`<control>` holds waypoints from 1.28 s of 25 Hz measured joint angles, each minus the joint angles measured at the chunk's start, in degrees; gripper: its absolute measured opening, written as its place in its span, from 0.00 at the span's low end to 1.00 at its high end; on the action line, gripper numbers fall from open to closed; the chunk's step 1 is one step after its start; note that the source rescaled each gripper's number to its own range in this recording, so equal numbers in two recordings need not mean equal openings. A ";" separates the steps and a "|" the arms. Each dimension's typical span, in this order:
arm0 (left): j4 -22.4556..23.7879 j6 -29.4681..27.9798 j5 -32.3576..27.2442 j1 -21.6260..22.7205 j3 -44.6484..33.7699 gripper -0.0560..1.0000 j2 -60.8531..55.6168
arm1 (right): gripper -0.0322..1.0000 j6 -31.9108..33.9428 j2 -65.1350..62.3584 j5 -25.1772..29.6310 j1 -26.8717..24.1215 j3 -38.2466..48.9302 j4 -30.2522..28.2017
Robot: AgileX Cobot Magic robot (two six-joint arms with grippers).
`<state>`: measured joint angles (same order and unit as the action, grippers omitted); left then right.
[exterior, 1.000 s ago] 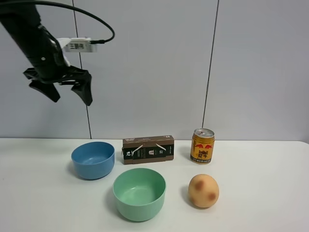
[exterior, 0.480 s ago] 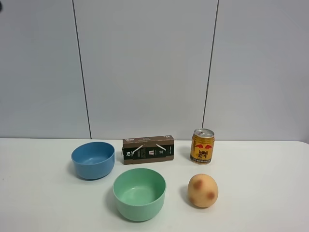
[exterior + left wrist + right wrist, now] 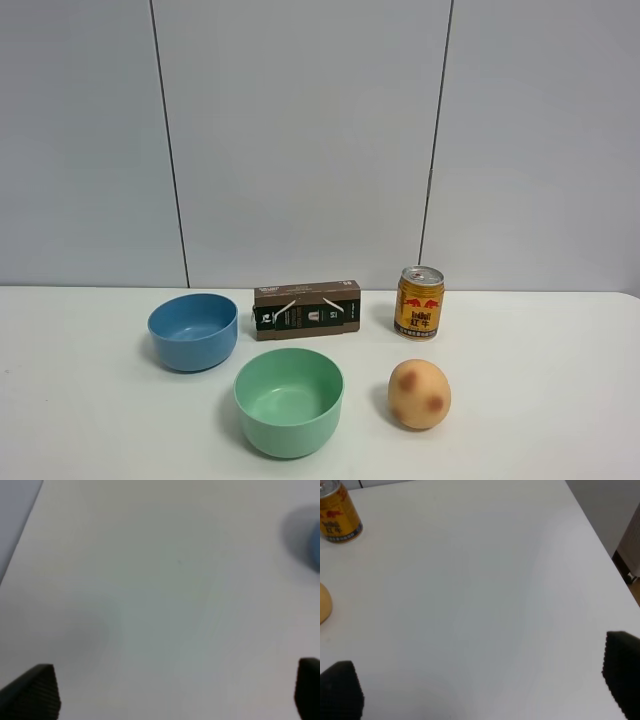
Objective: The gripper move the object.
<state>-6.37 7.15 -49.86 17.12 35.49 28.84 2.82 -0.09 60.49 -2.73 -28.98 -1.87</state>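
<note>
The object, a round orange-yellow peach with reddish-brown blotches, rests on the white table right of the green bowl. Its edge shows in the right wrist view. Neither gripper shows in the exterior high view. My left gripper is open and empty over bare table, with only its black fingertips showing. My right gripper is open and empty over bare table right of the peach, with its fingertips far apart.
A blue bowl stands at the left, and its blurred edge shows in the left wrist view. A brown box and a gold-red can stand behind; the can also shows in the right wrist view. The table's right edge is near.
The left arm, raised at the upper left one second ago, has left the exterior high view. The peach has shifted slightly to the left; the other objects on the table have not moved.
</note>
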 joint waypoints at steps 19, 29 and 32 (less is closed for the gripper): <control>-0.60 -1.10 -4.87 0.00 -5.08 0.97 -15.71 | 1.00 0.00 0.00 0.00 0.00 0.00 0.00; -0.69 -1.10 -10.29 0.00 -6.32 0.97 -16.18 | 1.00 0.00 0.00 0.00 0.00 0.00 0.00; -0.69 -1.15 -10.29 0.00 -6.32 0.97 -16.34 | 1.00 0.00 0.00 0.00 0.00 0.00 0.00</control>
<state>-7.05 6.00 -60.15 17.12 29.17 12.50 2.82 -0.09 60.49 -2.73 -28.98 -1.87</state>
